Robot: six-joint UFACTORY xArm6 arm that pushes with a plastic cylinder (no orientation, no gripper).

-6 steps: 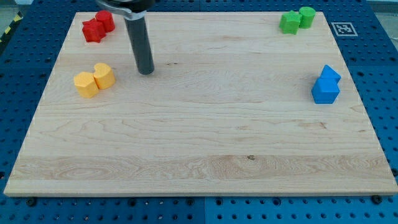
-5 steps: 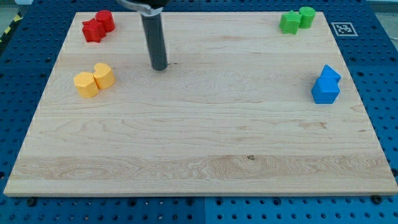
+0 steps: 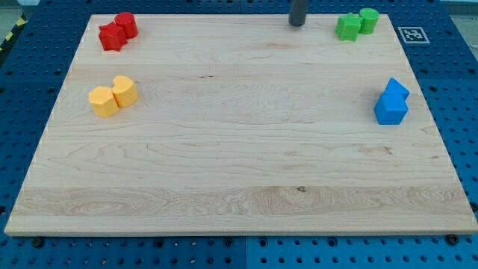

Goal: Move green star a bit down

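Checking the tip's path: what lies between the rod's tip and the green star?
Nothing: in the camera view only bare board separates my tip from the green star to its right.

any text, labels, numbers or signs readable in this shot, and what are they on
No readable words, brands or numbers anywhere.
One sign only: a black-and-white square fiducial marker on the blue pegboard beside the wooden board's top right corner; it carries a pattern, not text.
The coloured blocks are unmarked.

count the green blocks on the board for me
2, both at the view's top right corner, touching: the green star on the left, a green cylinder-like block right of it. My tip is left of the star. None looks hidden.
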